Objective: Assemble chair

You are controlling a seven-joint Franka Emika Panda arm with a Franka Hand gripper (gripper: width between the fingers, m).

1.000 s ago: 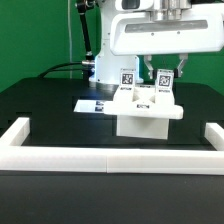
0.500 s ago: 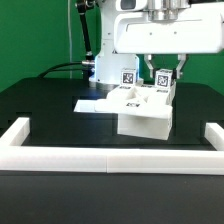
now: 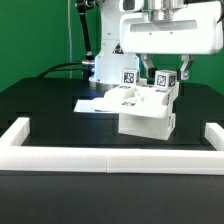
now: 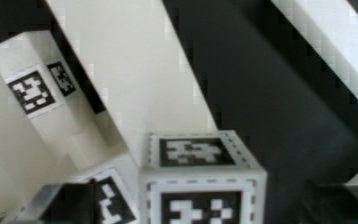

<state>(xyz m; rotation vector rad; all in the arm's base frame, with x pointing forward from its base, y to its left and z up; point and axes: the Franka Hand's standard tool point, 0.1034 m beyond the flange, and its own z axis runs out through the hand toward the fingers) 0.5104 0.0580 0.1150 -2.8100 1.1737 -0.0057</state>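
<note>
The white chair assembly (image 3: 146, 112), a blocky seat with tagged posts on top, stands on the black table, turned at an angle. My gripper (image 3: 163, 76) comes down from above and is open around the tagged post (image 3: 163, 80) at the exterior view's right. A second tagged post (image 3: 128, 78) stands to its left. In the wrist view the post (image 4: 202, 185) with its black-and-white tags fills the space between my gripper's (image 4: 202, 208) dark fingers. White chair panels (image 4: 149, 70) lie beyond it.
The marker board (image 3: 92, 104) lies flat behind the chair at the exterior view's left. A low white U-shaped fence (image 3: 110, 160) borders the table's front and both sides. The robot's base (image 3: 105, 62) stands at the back.
The gripper has turned the chair assembly about the vertical. Its seat now sits skewed and has shifted slightly toward the exterior view's left.
</note>
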